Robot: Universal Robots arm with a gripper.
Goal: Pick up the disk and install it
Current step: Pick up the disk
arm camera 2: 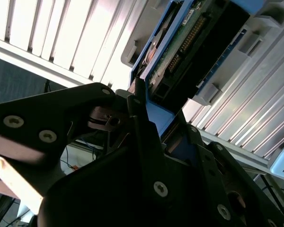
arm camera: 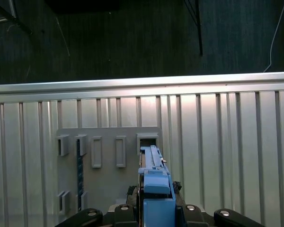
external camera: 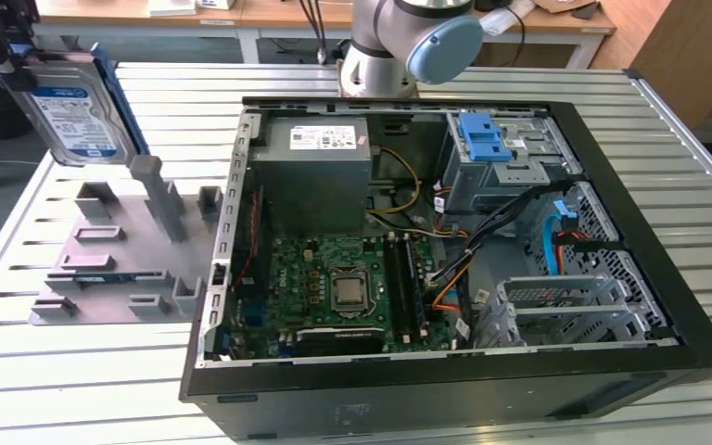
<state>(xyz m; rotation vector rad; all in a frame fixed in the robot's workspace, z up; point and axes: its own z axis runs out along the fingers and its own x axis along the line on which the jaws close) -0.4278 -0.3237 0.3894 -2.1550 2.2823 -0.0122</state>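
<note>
Your pincer (external camera: 12, 65) is shut tight on the disk (external camera: 74, 109). It grips the disk by its top end, and the disk hangs down from it, up in the air. In the exterior view the disk is at the exterior view's left, above the grey holder (external camera: 121, 255) that sits on the desk (external camera: 703, 269). The open computer case (external camera: 455, 371) stands on the desk at the exterior view's right of the holder, well apart from the disk.

The exterior view shows you the disk's silver face with its blue-and-white label. The second wrist view shows you the other side: a green board with the blue frame around it, held between the black fingers (arm camera 2: 142, 132). The first wrist view looks along the disk's thin blue edge, down at the holder's slots on the desk.
</note>
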